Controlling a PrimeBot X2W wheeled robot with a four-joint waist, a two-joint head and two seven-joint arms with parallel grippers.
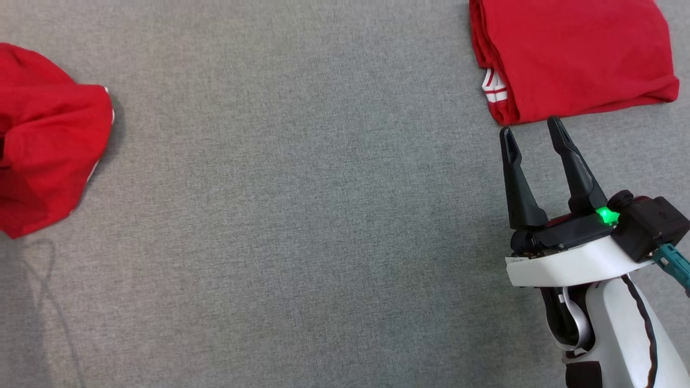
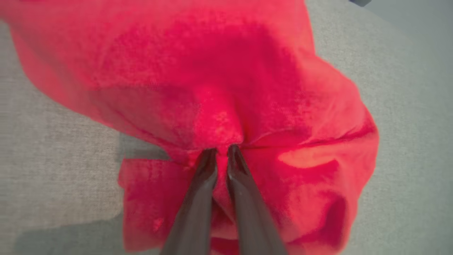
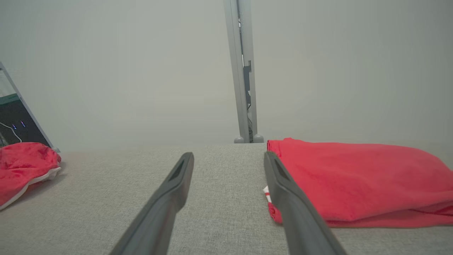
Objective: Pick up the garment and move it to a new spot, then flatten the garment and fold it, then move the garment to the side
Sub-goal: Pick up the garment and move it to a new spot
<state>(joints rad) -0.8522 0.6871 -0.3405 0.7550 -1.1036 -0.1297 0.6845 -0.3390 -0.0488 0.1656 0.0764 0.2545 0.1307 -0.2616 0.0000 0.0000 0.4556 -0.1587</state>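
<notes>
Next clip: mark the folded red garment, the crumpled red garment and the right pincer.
folded red garment [image 1: 582, 54]: head view, middle of its top layer.
crumpled red garment [image 1: 48, 145]: head view, middle of the bunched cloth.
right pincer [image 1: 528, 126]: head view, midway between its two fingertips.

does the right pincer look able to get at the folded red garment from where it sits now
Probably yes. The right pincer is open, with its tips right by the near edge of the folded red garment. Nothing lies between them.
</notes>
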